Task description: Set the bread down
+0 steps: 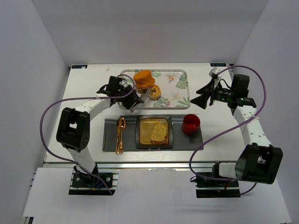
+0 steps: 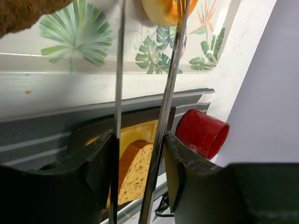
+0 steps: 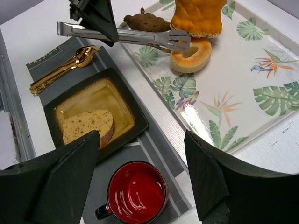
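Observation:
The bread [image 1: 159,133] lies flat on the dark square plate [image 1: 140,142] on the grey mat. It also shows in the left wrist view [image 2: 135,170] and in the right wrist view [image 3: 86,125]. My left gripper [image 1: 133,100] is shut on metal tongs [image 3: 121,35]; the wrist view shows the jaws [image 2: 140,158] pressing both tong arms [image 2: 117,93]. The tong tips are empty and hang over the ring cake [image 3: 192,53] on the tray. My right gripper [image 1: 203,95] is open and empty, above the red cup [image 3: 138,191], with its jaws spread wide [image 3: 141,135].
A leaf-print tray [image 1: 180,81] at the back holds a big orange cake [image 1: 143,78], the ring cake [image 1: 154,92] and a dark brown lump [image 3: 147,21]. Gold cutlery [image 1: 120,135] lies left of the plate. The red cup [image 1: 191,124] stands right of the plate.

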Robot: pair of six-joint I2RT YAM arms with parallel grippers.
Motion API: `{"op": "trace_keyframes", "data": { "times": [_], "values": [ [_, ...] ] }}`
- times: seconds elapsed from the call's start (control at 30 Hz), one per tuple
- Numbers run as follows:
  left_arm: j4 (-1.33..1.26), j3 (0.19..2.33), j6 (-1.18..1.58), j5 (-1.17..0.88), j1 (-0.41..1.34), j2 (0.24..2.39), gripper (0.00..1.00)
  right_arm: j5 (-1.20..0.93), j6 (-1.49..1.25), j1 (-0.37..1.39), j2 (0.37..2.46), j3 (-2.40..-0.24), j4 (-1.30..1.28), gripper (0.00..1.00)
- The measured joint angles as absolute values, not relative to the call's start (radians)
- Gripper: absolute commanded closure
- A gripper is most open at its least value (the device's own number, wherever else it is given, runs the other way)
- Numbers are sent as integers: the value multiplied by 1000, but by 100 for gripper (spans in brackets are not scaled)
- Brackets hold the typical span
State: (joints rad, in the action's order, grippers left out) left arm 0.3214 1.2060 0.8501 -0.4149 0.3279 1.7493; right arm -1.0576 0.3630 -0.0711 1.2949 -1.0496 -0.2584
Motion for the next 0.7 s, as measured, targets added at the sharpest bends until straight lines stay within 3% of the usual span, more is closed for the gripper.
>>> {"op": "trace_keyframes", "data": {
  "times": [0.03,0.17,0.27,0.5,0.7],
  "values": [
    [315,1206,856,-425,323,1761,49,-1058,363,-71,1295,-1050,-258,22],
    [276,1206,874,-481,316,1793,74,-1057,363,-71,1295,-1050,-258,22],
    [247,1206,886,-519,316,1794,83,-1057,363,-71,1295,-1050,-258,22],
    [241,1164,883,-586,310,1748,91,-1057,363,-71,1295,-1050,-258,22],
    [288,1047,847,-682,289,1541,92,-1057,363,-71,1295,-1050,-258,22]
  ]
}}
